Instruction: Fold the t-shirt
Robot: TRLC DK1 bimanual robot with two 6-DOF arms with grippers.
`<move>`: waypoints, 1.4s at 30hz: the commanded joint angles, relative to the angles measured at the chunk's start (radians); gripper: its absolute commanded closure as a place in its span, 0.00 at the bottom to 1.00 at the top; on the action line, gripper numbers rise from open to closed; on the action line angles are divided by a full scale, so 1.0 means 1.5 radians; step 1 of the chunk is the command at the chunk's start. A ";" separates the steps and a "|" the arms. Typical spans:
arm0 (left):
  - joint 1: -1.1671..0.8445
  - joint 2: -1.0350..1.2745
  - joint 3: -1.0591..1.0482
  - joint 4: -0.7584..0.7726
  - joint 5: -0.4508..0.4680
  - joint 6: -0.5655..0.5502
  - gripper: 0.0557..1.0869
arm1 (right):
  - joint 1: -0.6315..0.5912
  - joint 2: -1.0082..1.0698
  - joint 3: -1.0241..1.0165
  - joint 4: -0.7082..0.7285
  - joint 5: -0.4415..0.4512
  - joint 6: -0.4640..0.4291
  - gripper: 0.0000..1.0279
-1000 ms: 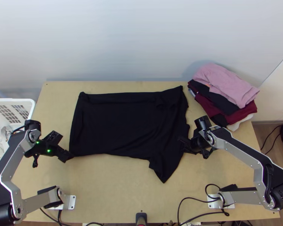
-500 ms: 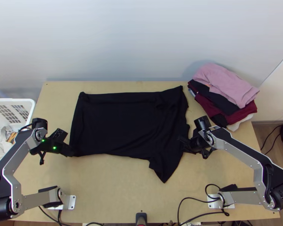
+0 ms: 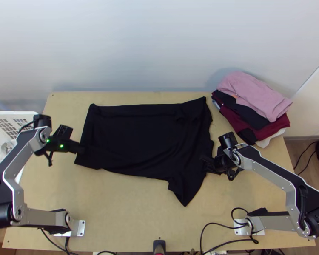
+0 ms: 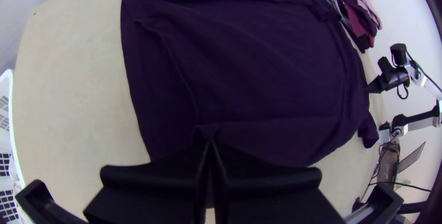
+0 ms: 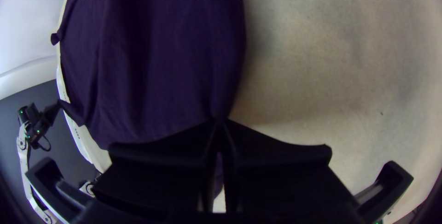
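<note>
While the black t-shirt (image 3: 146, 131) lies mostly spread across the middle of the frame in the top view, both grippers are clamped on it. Its outline is roughly oblong, with a pointed flap hanging toward the bottom of the frame, right of centre, and soft wrinkles around that flap. The left gripper (image 3: 82, 148), at the left of the frame, has its fingers together on the shirt's left part; in its wrist view, creases run out from the pinched cloth. The right gripper (image 3: 206, 160), right of centre, has its fingers together on the shirt's right edge, with the gathered cloth meeting the fingertips in its own wrist view. Under the shirt is the light wooden table (image 3: 129, 212). A pile of clothes (image 3: 253, 97), pink on top, sits at the upper right, near the shirt's corner. A white basket (image 3: 15, 114) stands at the left edge, holding pale cloth.
</note>
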 commanded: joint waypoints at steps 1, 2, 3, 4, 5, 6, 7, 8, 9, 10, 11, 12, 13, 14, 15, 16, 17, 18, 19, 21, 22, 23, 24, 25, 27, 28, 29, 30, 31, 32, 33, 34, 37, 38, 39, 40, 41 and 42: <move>-0.023 0.040 0.030 0.012 0.008 -0.032 0.96 | 0.006 -0.009 -0.023 0.003 0.006 0.000 0.97; -0.029 0.049 0.032 0.017 0.008 -0.034 0.96 | 0.006 -0.009 -0.022 0.004 0.006 0.000 0.97; -0.038 0.054 0.033 0.030 0.008 -0.045 0.96 | 0.006 -0.009 -0.022 0.006 0.006 0.000 0.97; -0.044 0.059 0.032 0.049 0.008 -0.057 0.96 | 0.006 -0.009 -0.023 0.008 0.006 0.000 0.97; -0.052 0.065 0.029 0.067 0.008 -0.072 0.96 | 0.006 -0.009 -0.024 0.011 0.006 0.000 0.97; -0.058 0.072 0.028 0.080 0.008 -0.082 0.96 | 0.008 -0.008 -0.026 0.016 0.006 0.000 0.97; -0.065 0.078 0.026 0.088 0.008 -0.091 0.96 | 0.012 -0.008 -0.027 0.019 0.006 0.001 0.97; -0.074 0.086 0.026 0.092 0.007 -0.101 0.96 | 0.014 -0.007 -0.026 0.019 0.006 0.001 0.97; -0.079 0.091 0.025 0.094 0.007 -0.105 0.96 | 0.015 -0.006 -0.025 0.020 0.006 0.001 0.97; -0.084 0.094 0.022 0.099 0.007 -0.107 0.93 | 0.016 -0.007 -0.024 0.020 0.006 0.001 0.97; -0.090 0.096 0.021 0.102 0.005 -0.108 0.81 | 0.017 -0.007 -0.023 0.020 0.006 0.001 0.97; -0.091 0.099 0.022 0.102 0.001 -0.108 0.63 | 0.016 -0.007 -0.023 0.020 0.006 0.001 0.97; -0.091 0.102 0.024 0.102 -0.002 -0.108 0.41 | 0.016 -0.007 -0.022 0.020 0.006 0.001 0.97; -0.090 0.103 0.029 0.101 -0.008 -0.106 0.17 | 0.016 -0.006 -0.023 0.020 0.007 0.001 0.97; -0.088 0.099 0.035 0.103 -0.024 -0.105 0.07 | 0.016 -0.006 -0.024 0.020 0.007 0.001 0.97; -0.081 0.092 0.040 0.108 -0.033 -0.107 0.06 | 0.016 -0.005 -0.024 0.021 0.007 0.001 0.97; -0.068 0.085 0.046 0.116 -0.032 -0.113 0.06 | 0.017 -0.005 -0.025 0.021 0.007 0.001 0.97; -0.056 0.081 0.057 0.117 -0.031 -0.121 0.06 | 0.018 -0.005 -0.026 0.022 0.007 0.001 0.97; -0.042 0.077 0.067 0.113 -0.030 -0.127 0.06 | 0.020 -0.003 -0.028 0.023 0.007 0.001 0.97; -0.015 0.067 0.082 0.109 -0.029 -0.134 0.06 | 0.025 0.000 -0.031 0.027 0.007 0.001 0.97; -0.001 0.065 0.090 0.105 -0.025 -0.136 0.06 | 0.027 0.002 -0.033 0.029 0.007 0.002 0.97; 0.014 0.064 0.101 0.088 -0.020 -0.134 0.06 | 0.032 0.003 -0.035 0.033 0.007 0.004 0.97; 0.027 0.065 0.108 0.072 -0.011 -0.131 0.06 | 0.035 0.003 -0.038 0.037 0.007 0.007 0.97; 0.040 0.065 0.112 0.055 0.000 -0.121 0.06 | 0.037 0.005 -0.038 0.037 0.007 0.008 0.97; 0.063 0.066 0.116 0.012 0.031 -0.088 0.07 | 0.040 0.010 -0.039 0.040 0.007 0.009 0.97; 0.073 0.068 0.116 -0.010 0.048 -0.071 0.07 | 0.040 0.013 -0.039 0.042 0.007 0.009 0.97; 0.080 0.068 0.116 -0.031 0.060 -0.058 0.07 | 0.040 0.018 -0.039 0.045 0.007 0.009 0.97; 0.087 0.069 0.117 -0.059 0.078 -0.036 0.07 | 0.040 0.022 -0.039 0.047 0.007 0.010 0.97; 0.093 0.071 0.116 -0.091 0.093 -0.006 0.07 | 0.040 0.026 -0.038 0.052 0.007 0.010 0.97; 0.098 0.073 0.113 -0.114 0.106 0.022 0.10 | 0.041 0.029 -0.039 0.056 0.007 0.010 0.97; 0.099 0.075 0.108 -0.128 0.113 0.036 0.11 | 0.043 0.031 -0.038 0.060 0.007 0.010 0.97; 0.100 0.075 0.098 -0.137 0.120 0.059 0.11 | 0.044 0.035 -0.038 0.064 0.008 0.010 0.97; 0.100 0.075 0.063 -0.138 0.126 0.106 0.18 | 0.047 0.045 -0.035 0.073 0.008 0.007 0.97; 0.099 0.079 0.057 -0.136 0.126 0.113 0.18 | 0.047 0.049 -0.034 0.074 0.009 0.005 0.97; 0.099 0.086 0.054 -0.136 0.126 0.122 0.18 | 0.047 0.055 -0.032 0.075 0.010 0.004 0.97; 0.100 0.091 0.052 -0.131 0.126 0.124 0.24 | 0.047 0.060 -0.028 0.075 0.010 0.004 0.97; 0.100 0.094 0.051 -0.126 0.126 0.124 0.32 | 0.047 0.064 -0.026 0.075 0.011 0.004 0.97; 0.100 0.095 0.047 -0.123 0.126 0.128 0.37 | 0.047 0.069 -0.022 0.075 0.011 0.004 0.97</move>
